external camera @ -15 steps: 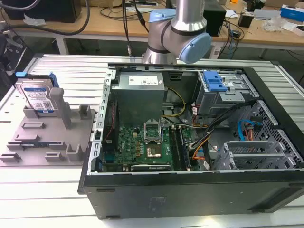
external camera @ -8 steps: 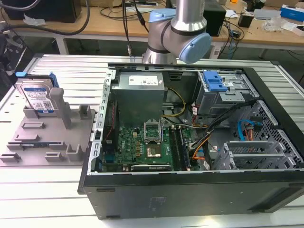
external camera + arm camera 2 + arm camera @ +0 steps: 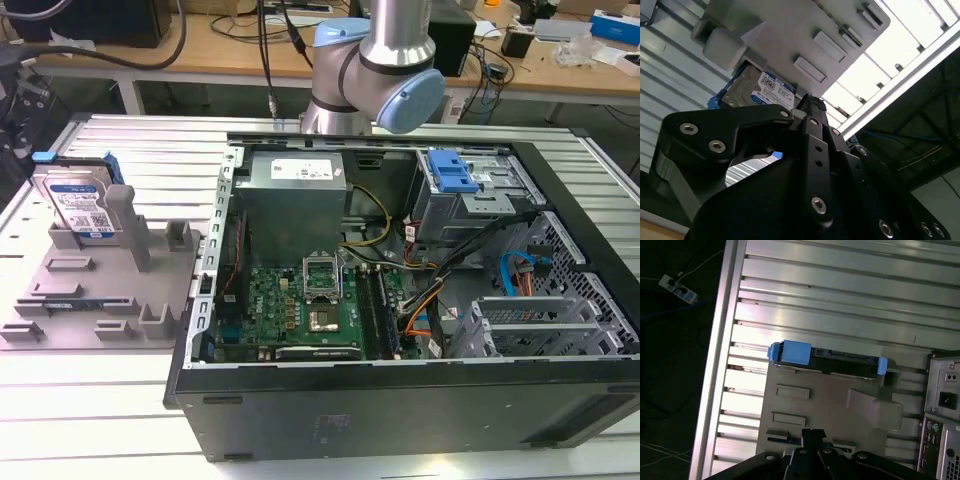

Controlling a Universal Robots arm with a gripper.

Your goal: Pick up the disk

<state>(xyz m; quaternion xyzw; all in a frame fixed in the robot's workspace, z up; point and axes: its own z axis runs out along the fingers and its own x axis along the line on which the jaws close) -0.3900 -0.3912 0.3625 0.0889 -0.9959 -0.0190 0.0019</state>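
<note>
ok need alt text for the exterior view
A silver disk with a blue-and-white label stands on edge in a grey fixture tray at the exterior view's left. An open computer case lies beside it on the slatted table, the robot arm behind.

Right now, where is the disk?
The disk stands on edge at the back of the grey tray, at the exterior view's left. The open computer case sits just to the tray's right in that view.
</note>
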